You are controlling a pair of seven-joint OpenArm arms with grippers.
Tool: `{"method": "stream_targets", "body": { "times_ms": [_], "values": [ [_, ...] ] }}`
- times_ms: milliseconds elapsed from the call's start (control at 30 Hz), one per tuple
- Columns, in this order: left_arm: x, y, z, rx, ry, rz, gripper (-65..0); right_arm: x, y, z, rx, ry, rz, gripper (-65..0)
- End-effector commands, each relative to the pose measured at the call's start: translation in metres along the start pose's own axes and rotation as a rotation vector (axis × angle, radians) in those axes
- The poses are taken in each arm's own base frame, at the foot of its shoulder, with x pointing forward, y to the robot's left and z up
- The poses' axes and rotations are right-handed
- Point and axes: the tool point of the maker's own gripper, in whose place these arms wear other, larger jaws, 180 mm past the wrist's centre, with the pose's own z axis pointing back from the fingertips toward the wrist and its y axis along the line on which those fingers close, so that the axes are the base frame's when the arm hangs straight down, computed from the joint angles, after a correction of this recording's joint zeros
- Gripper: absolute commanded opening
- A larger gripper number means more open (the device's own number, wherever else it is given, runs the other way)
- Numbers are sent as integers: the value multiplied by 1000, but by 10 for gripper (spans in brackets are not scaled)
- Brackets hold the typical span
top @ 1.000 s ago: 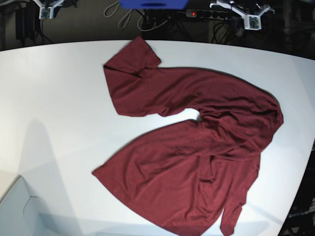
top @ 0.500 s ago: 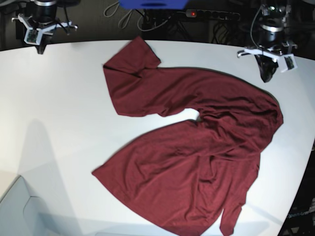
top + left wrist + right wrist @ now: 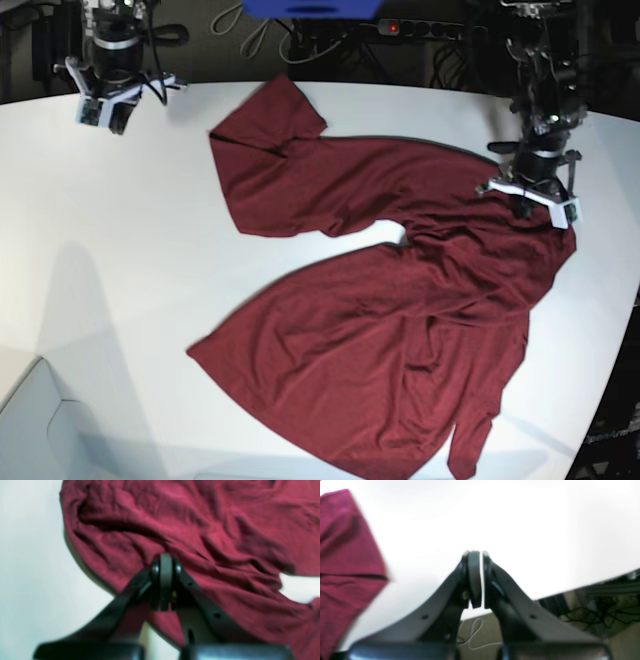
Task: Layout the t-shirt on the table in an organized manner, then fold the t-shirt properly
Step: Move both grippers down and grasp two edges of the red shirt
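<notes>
Both end effectors closed and empty: left (image 3: pixel 166 562) over t-shirt (image 3: pixel 400 300), right (image 3: pixel 475 555) over table (image 3: pixel 120 250).

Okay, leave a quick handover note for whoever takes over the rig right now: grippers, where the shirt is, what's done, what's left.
Left gripper: shut, holding nothing, over the t-shirt at its bunched side.
Right gripper: shut, holding nothing, above bare table near the far edge, away from the cloth.
T-shirt: crumpled on the table, twisted in the middle, one sleeve pointing to the far edge.
Done: nothing yet.
Left: spread the shirt flat, then fold it.
</notes>
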Motion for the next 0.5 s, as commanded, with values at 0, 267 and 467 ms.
{"method": "stream_targets", "body": {
  "times_ms": [0,267,467],
  "values": [
    [15,14,2,28,-46,0,-648,9,4,3,15,-30,5,-650],
    [20,65,12,150,-69,59,-648,-8,84,13,267,60,67,-650],
    [24,79,14,185,-82,82,-648,-18,130,30,420,98,111,-603]
  ]
}}
